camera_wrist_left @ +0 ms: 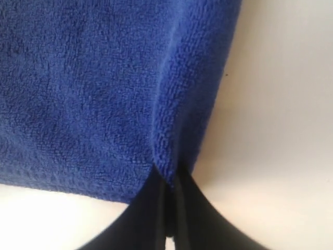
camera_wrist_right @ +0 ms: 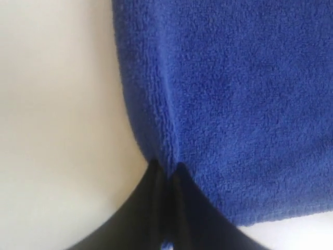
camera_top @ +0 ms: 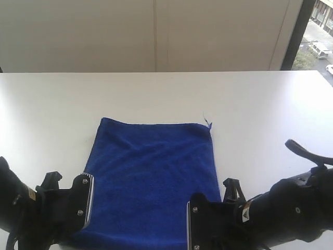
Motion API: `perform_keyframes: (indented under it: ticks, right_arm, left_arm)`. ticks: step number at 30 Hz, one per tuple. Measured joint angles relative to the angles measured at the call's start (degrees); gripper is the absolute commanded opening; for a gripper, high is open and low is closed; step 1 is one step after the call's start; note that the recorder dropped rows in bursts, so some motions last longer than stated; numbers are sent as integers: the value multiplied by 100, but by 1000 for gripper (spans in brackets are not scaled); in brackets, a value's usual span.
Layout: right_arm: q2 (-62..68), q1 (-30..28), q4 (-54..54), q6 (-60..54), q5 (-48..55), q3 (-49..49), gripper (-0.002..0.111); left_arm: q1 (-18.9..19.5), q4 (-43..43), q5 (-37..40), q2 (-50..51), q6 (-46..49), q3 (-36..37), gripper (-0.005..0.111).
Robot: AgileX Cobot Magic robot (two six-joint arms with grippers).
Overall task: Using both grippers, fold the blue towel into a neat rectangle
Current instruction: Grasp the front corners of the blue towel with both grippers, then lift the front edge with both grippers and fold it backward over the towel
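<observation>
The blue towel (camera_top: 153,177) lies spread on the white table (camera_top: 260,109), roughly in the middle of it, with its near edge down between the two arms and its far edge running straight across. The cloth is mostly flat, with a few soft ripples across the surface, and a small tag or loose thread (camera_top: 207,123) sticks out at the far right corner – which of the two it is cannot be told. The left gripper (camera_wrist_left: 169,195) sits at the towel's near left corner with its jaws drawn tight together, a ridge of blue cloth pinched up between them right at the edge. The right gripper (camera_wrist_right: 167,174) does the same at the near right corner – jaws narrow, clamped on a small fold of the towel close to its side edge. In both wrist views the bare table shows just beside the pinched corner. From the outside camera both arms come in low from the near side, their black bodies covering the towel's two near corners. Behind the table stands a pale wall (camera_top: 156,31), with a window (camera_top: 317,36) at the far right.
</observation>
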Motion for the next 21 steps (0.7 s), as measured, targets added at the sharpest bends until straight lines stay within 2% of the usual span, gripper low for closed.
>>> perform_keyframes:
  ticks: [5,8,15,21]
  right_arm:
    - [-588,0,-94,135,66,50,0]
    - [-1046,0,-98,321,42,56,0]
    - [-1190,-152,-108,380,-293,3,0]
    - [-1175,-600,-112,392,-380,-237,0]
  left_arm:
    - [0,12,23,-248,-41,0,0]
    - [0,12,-293,-625,-323,0,0]
    - [0,37,-1109,-748,-402,-12,0]
    - [560,37,-1265,-748,-425,-271,0]
